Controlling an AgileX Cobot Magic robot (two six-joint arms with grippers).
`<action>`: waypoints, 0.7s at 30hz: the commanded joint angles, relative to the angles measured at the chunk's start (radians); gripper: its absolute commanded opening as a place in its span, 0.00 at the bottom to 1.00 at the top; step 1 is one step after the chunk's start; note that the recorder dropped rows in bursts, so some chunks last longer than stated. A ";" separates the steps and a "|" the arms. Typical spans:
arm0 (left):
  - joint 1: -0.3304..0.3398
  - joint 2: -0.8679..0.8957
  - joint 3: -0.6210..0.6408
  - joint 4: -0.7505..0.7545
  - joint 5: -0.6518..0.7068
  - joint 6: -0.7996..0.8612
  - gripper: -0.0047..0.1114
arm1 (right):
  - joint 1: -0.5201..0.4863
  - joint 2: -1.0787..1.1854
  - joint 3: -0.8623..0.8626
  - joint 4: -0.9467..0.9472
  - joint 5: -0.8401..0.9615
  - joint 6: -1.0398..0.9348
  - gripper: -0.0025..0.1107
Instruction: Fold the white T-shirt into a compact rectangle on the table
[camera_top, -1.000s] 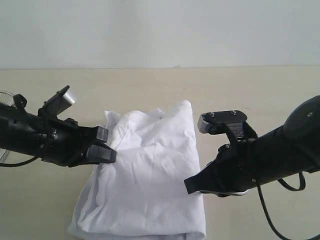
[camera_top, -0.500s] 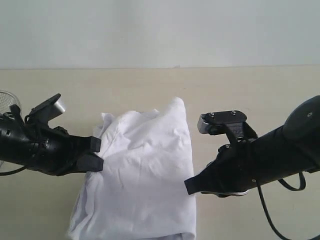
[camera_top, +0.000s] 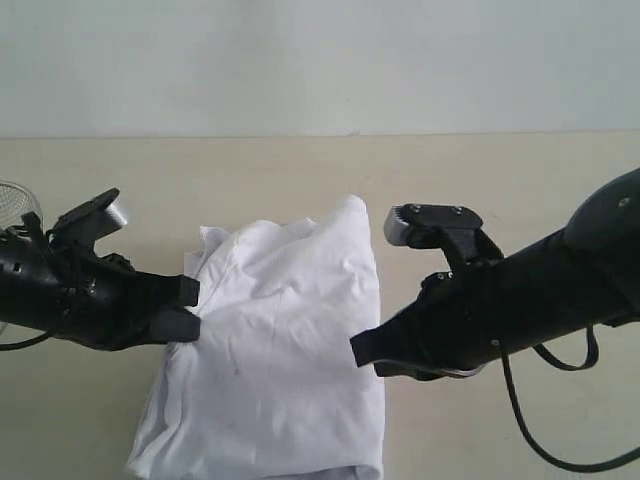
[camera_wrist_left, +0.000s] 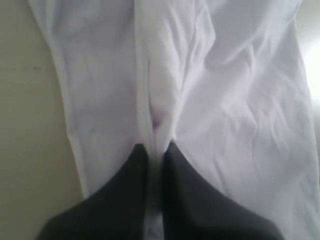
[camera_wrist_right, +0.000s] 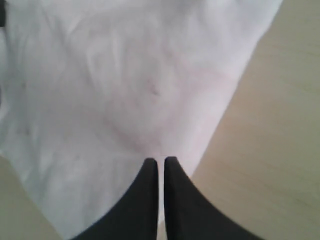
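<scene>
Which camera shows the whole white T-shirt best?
The exterior view: the white T-shirt lies nearly whole on the table, between both arms. The left wrist view shows only wrinkled cloth pinched in the left end effector; the right wrist view shows only part of the shirt, at the shut right end effector.

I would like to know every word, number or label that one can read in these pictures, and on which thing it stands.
None can be read.
The white T-shirt shows only plain cloth; faint pink marks shine through it in the wrist views, too blurred to read.
The table carries no visible writing.
</scene>
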 joint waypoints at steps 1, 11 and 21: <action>-0.003 -0.008 0.007 0.002 -0.032 -0.007 0.08 | 0.001 -0.010 -0.020 0.039 0.077 -0.003 0.02; -0.003 0.044 0.007 0.002 -0.043 -0.007 0.08 | 0.003 0.083 -0.022 0.097 0.146 -0.047 0.02; -0.003 0.072 0.007 0.002 -0.066 -0.007 0.08 | 0.003 0.151 -0.022 0.145 0.137 -0.105 0.02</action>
